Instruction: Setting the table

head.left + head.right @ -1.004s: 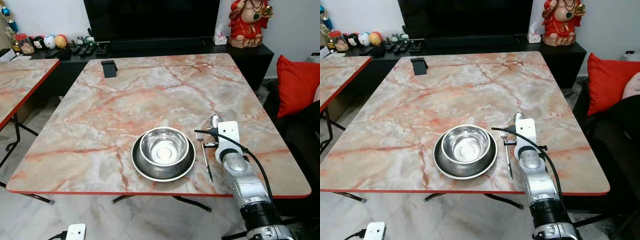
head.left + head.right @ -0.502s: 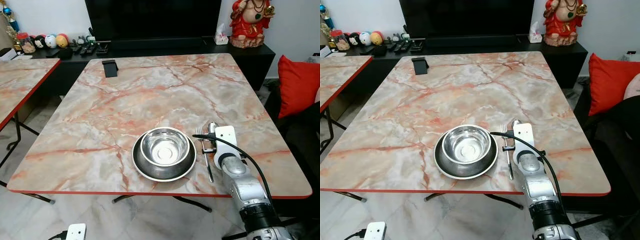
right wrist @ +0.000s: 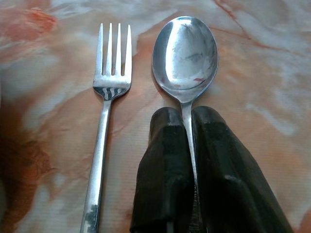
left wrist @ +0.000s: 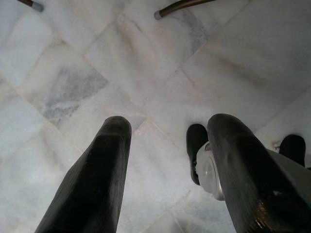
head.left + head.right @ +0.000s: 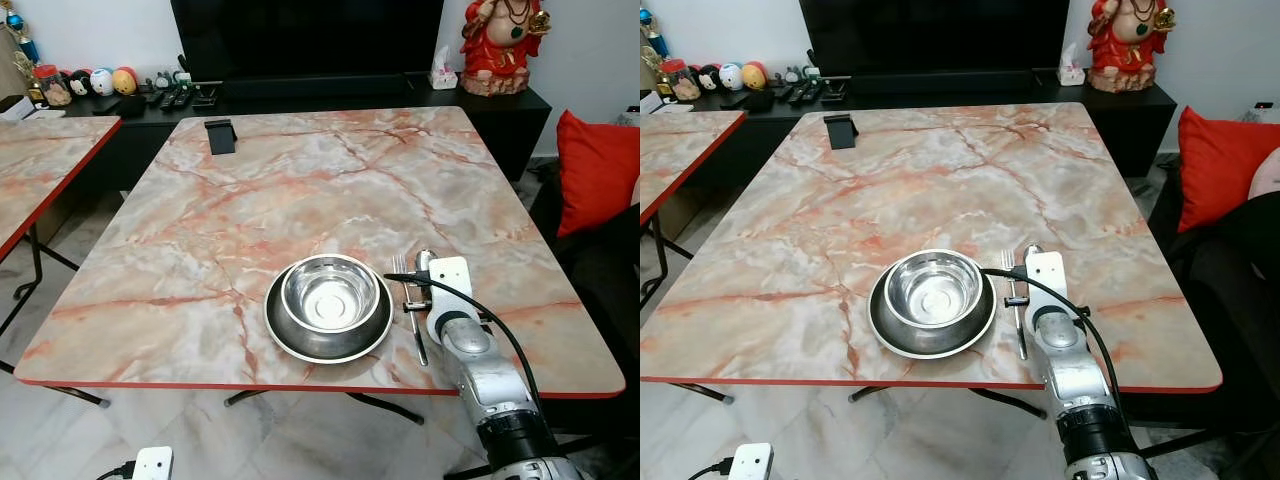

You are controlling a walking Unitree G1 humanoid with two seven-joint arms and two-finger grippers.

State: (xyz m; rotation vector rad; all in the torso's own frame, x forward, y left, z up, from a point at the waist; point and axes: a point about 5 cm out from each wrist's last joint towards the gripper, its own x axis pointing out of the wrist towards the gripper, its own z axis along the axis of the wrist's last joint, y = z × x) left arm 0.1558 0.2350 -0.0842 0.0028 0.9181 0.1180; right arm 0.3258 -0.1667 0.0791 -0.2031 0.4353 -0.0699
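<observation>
One spoon (image 3: 185,53) gripped in the right hand (image 3: 187,127), beside one fork (image 3: 109,97), one bowl (image 5: 329,292), one plate (image 5: 283,335).

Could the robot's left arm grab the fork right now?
Probably not. The left gripper hangs open down by the floor, below the table, and the fork lies on the right side of the bowl, beside the spoon that the right gripper holds.
</observation>
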